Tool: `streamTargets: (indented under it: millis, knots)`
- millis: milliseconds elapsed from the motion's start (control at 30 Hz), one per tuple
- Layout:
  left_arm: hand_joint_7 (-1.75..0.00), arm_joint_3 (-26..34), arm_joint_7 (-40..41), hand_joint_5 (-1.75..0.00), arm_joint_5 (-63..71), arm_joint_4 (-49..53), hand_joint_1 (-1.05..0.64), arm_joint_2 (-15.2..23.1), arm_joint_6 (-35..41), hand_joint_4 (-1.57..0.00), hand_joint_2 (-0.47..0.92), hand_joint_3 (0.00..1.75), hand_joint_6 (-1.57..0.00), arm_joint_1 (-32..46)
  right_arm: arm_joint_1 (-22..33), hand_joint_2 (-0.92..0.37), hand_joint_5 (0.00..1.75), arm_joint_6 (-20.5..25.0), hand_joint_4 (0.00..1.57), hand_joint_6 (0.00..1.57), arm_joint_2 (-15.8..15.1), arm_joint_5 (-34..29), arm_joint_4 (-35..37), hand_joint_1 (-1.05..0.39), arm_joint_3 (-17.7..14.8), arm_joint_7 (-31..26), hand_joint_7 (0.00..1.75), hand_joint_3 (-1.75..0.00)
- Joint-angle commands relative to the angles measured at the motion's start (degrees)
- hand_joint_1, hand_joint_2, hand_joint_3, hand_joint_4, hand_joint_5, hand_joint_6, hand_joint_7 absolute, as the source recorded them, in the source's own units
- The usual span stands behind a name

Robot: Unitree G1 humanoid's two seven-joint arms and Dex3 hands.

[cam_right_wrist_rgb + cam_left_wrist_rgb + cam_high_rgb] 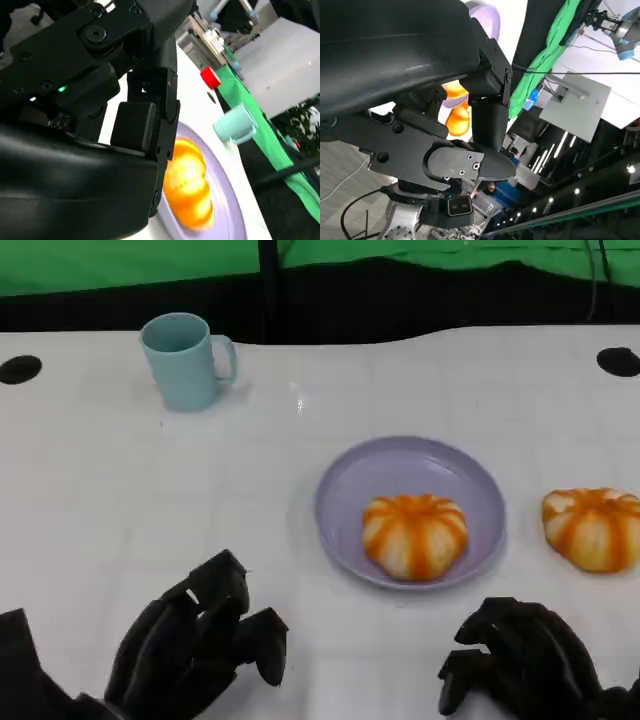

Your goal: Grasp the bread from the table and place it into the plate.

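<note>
So you're looking at a white bench [120, 500] with the lavender plate [345, 480] sitting right of centre; one bread [414, 534], an orange-and-white striped bun, already lies in the plate toward its near rim, so that part looks done to me; a second bread [592, 528] sits on the bench just off the plate's right side, near but not touching, and I'd guess that one is what's left if both are meant to go in. There's also a light blue mug [183, 362] well away at the far left, upright, handle pointing right.

Hands now: your left hand [205, 645] sits low at the near edge, left of the plate, fingers curled in on themselves with nothing between them; your right hand [520, 655] is low at the near right, in front of the gap between plate and loose bun, also curled down and holding nothing; neither touches any bread. The right wrist view shows the plated bun just past the hand's black fingers [145, 125]; close, but no contact that I can make out.
</note>
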Motion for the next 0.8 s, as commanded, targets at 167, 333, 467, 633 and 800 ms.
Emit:
streamTargets:
  millis: [167, 333, 467, 633, 800]
  knots:
    - [-1.75, 1.9, -2.9, -1.75, -1.8, 1.1, -0.68, -0.9, 3.3, -0.92, 0.92, 0.18, -0.67, -0.9, 1.4, -0.72, 0.77, 1.7, 1.57, 1.57, -0.4, 0.3, -3.1, -1.04, 0.2, -1.3, 0.40, 0.00]
    - [-1.75, 2.8, -3.0, -1.75, -1.4, 2.6, -0.66, -0.9, 4.3, -0.92, 0.92, 0.20, -0.68, -1.9, 1.3, -0.72, 0.78, 1.8, 1.56, 1.57, -0.4, 0.6, -2.9, -1.03, 0.1, -1.2, 0.39, 0.00]
    - [-1.75, 3.3, -3.5, -1.75, -1.1, 3.7, -0.66, -0.8, 4.4, -0.92, 0.92, 0.19, -0.68, -2.7, 1.0, -0.72, 0.77, 1.5, 1.56, 1.57, -0.4, 0.5, -2.4, -1.02, 0.1, -1.0, 0.39, 0.00]
    - [-1.75, 3.7, -4.2, -1.75, -1.0, 4.9, -0.65, -0.8, 4.4, -0.92, 0.92, 0.18, -0.68, -3.4, 0.8, -0.72, 0.77, 1.2, 1.56, 1.57, -0.3, 0.3, -2.1, -1.01, 0.1, -1.3, 0.38, 0.00]
    - [-1.75, 4.0, -4.9, -1.75, -1.0, 5.6, -0.66, -0.6, 5.2, -0.92, 0.92, 0.17, -0.68, -3.9, 0.5, -0.73, 0.77, 1.1, 1.55, 1.57, -0.4, 0.3, -1.7, -1.01, 0.0, -1.0, 0.38, -0.01]
